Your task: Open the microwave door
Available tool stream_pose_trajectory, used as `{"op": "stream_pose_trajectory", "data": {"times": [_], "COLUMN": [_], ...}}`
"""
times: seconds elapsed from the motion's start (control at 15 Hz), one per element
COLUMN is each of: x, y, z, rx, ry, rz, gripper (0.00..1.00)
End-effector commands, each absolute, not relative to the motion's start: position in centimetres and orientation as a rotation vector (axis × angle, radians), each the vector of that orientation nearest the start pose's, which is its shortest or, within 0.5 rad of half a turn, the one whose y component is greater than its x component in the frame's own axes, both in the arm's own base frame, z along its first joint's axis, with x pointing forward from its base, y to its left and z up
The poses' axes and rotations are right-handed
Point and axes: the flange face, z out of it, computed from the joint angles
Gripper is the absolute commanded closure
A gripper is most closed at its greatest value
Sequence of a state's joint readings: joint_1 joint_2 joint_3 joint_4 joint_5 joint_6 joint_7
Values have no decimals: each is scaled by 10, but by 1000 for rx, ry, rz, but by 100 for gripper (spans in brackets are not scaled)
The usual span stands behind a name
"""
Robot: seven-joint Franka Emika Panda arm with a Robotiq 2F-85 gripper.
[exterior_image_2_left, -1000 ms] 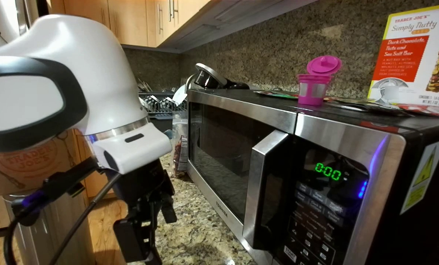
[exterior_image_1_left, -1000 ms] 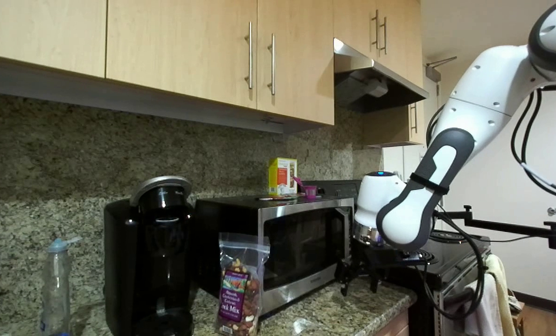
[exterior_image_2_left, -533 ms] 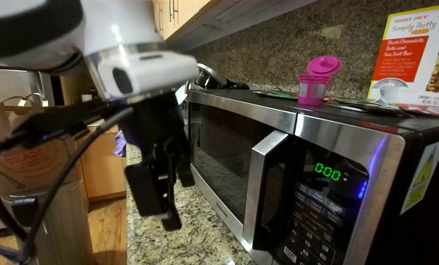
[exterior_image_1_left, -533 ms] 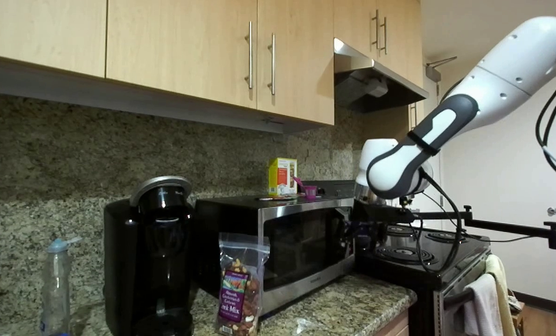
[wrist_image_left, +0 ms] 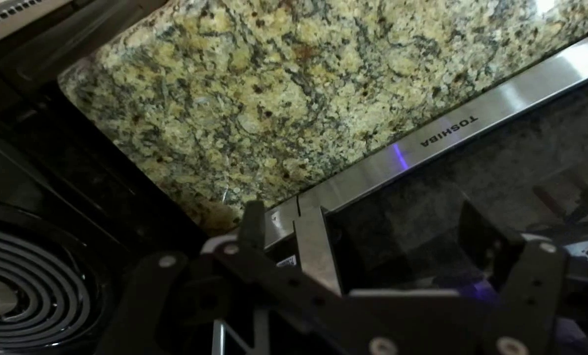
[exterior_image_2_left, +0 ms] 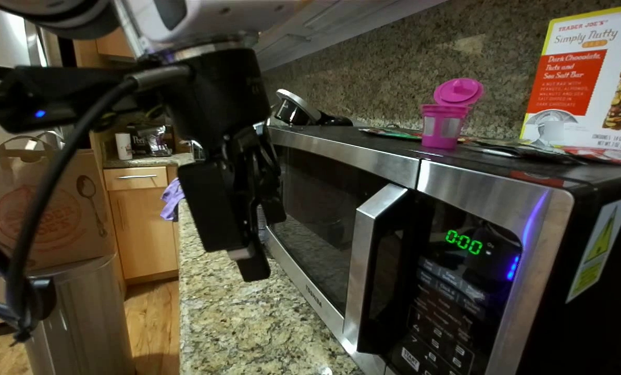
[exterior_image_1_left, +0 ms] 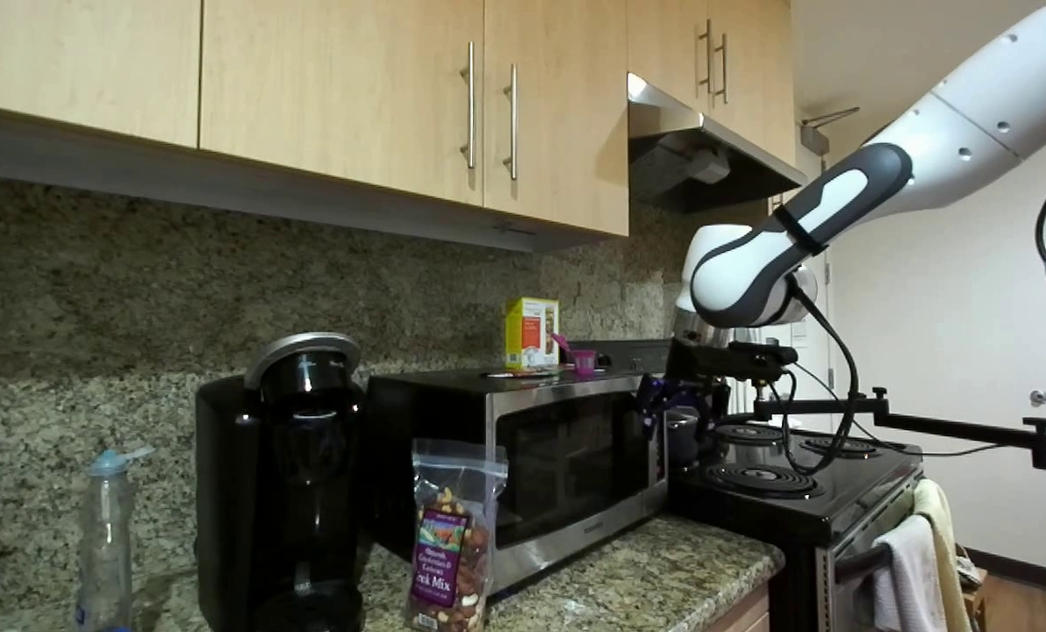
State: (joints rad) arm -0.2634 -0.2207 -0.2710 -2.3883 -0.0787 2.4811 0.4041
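The microwave door (exterior_image_2_left: 318, 219) is a silver-framed panel with dark glass. It is shut, and it also shows in an exterior view (exterior_image_1_left: 567, 461) and in the wrist view (wrist_image_left: 511, 172). Its upright silver handle (exterior_image_2_left: 360, 271) stands out beside the keypad. My gripper (exterior_image_2_left: 263, 242) is open and empty, pointing down in front of the door. In that exterior view it is apart from the handle. In the wrist view the fingers (wrist_image_left: 370, 231) are wide apart, and the handle (wrist_image_left: 316, 246) appears between them, below the fingertips. In an exterior view the gripper (exterior_image_1_left: 677, 421) overlaps the door's far end, hiding the handle.
A trail mix bag (exterior_image_1_left: 448, 553) and a black coffee maker (exterior_image_1_left: 282, 500) stand by the microwave. A pink cup (exterior_image_2_left: 441, 127) and a snack box (exterior_image_2_left: 576, 83) are on top. A stove (exterior_image_1_left: 777, 491) adjoins the granite counter (exterior_image_2_left: 258, 323). Wooden cabinets (exterior_image_1_left: 339, 96) hang above.
My gripper has risen from low over the counter to about the door's mid-to-upper height, and in an exterior view it has shifted toward the microwave. The gripper stays open and the door stays shut.
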Motion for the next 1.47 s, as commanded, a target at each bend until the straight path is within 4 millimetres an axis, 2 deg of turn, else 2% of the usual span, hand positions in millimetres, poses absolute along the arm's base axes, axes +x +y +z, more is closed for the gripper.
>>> {"op": "stream_pose_trajectory", "data": {"times": [0.0,0.2,0.27,0.6,0.73,0.93,1.2,1.4], "x": [427,431,429,425,430,437,446,442], "y": [-253,-261,-275,-305,-308,-302,-293,-301], "z": [429,437,453,480,488,491,484,473], "rx": [-2843,-2861,-2871,-2924,-2965,-3035,-3063,-3051], "ry": [1343,1315,1316,1293,1142,868,536,416], "rz": [-533,-687,-724,-795,-860,-867,-819,-792], "gripper": [0,0,0,0,0,0,0,0]}}
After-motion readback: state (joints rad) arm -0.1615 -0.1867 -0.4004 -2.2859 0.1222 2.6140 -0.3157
